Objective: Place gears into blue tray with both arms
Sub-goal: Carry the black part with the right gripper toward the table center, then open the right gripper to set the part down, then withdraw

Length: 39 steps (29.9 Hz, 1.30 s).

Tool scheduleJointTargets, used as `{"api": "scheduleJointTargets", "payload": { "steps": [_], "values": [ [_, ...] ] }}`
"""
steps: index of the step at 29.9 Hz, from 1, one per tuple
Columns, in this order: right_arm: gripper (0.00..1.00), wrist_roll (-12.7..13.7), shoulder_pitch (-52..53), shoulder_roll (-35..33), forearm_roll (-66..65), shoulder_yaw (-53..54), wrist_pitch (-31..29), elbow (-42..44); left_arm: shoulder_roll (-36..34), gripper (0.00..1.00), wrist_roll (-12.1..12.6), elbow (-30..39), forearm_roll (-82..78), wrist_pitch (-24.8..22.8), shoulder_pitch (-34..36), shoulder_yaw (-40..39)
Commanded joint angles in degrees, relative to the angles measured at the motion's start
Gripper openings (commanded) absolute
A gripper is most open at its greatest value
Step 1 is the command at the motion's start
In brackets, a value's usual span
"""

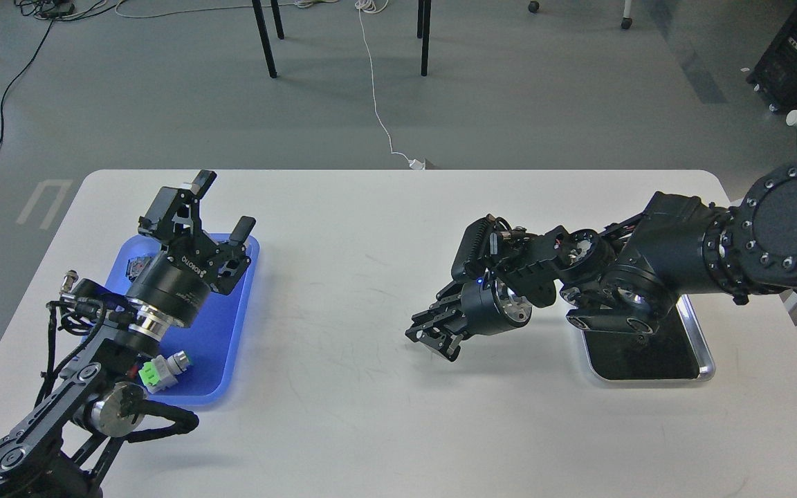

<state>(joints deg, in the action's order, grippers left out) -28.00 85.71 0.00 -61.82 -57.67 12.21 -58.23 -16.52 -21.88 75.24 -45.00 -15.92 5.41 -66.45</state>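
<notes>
left black two-finger gripper (222, 205): fingers spread wide, empty, above flat bright blue plastic tray (232, 325) | right black gripper (433, 335): well right of tray, opening unclear

Table (343, 387): white, plain, faint grey scuffs. Blue tray (232, 325) at 9 o'clock: bright blue, unpatterned. Switch (163, 370) on its near end: green cap, silver-grey body. Small dark object (137, 265) at the tray's far corner: black, with what may be a trace of red; detail unclear. Metal tray (699, 346) at 3 o'clock: silver rim, glossy black inside. Both arms: black, silver wrist rings. Left gripper (222, 207): black, white ROBOTIQ lettering. Right gripper (433, 339): black, 1 small blue light above it. Floor (544, 104): grey; white cable (374, 97) at 12 o'clock.
</notes>
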Motion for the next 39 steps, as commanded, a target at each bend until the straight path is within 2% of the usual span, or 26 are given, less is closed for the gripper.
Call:
{"api": "scheduleJointTargets", "payload": {
  "steps": [1, 6, 17, 21, 26, 29, 35, 39],
  "values": [
    [0.16, 0.0, -0.8, 0.0, 0.6, -0.1, 0.1, 0.4, 0.0, 0.98, 0.0, 0.0, 0.0, -0.1, -0.1, 0.0],
    [0.17, 0.0, -1.6, 0.0, 2.1, -0.2, 0.2, 0.6, 0.0, 0.98, 0.0, 0.0, 0.0, -0.1, -0.1, 0.0],
    [0.24, 0.0, -2.0, 0.0, 3.3, -0.2, 0.1, 0.6, 0.0, 0.98, -0.1, 0.0, 0.0, -0.1, -0.1, -0.4],
    [0.38, 0.0, -2.0, 0.0, 4.1, -0.2, 0.1, 0.6, -0.4, 0.98, -0.1, 0.0, 0.0, -0.1, -0.1, -0.4],
    [0.64, 0.0, -2.0, 0.0, 6.0, 0.0, 0.1, 0.6, -0.7, 0.98, -0.2, 0.0, 0.0, -0.1, -0.1, -0.4],
    [0.74, 0.0, -2.0, 0.0, 6.7, 0.1, 0.1, 0.6, -0.8, 0.98, -0.2, 0.0, 0.0, -0.2, -0.1, -0.4],
    [0.92, 0.0, -1.3, 0.0, 9.8, 1.8, 0.1, 0.5, -0.9, 0.98, -0.2, 0.0, 0.0, -0.7, 0.0, -0.4],
    [0.97, 0.0, -1.3, 0.0, 12.7, 7.1, -0.4, 0.0, -1.5, 0.98, -0.1, 0.0, 0.0, -0.7, 0.0, -0.4]
  ]
}}
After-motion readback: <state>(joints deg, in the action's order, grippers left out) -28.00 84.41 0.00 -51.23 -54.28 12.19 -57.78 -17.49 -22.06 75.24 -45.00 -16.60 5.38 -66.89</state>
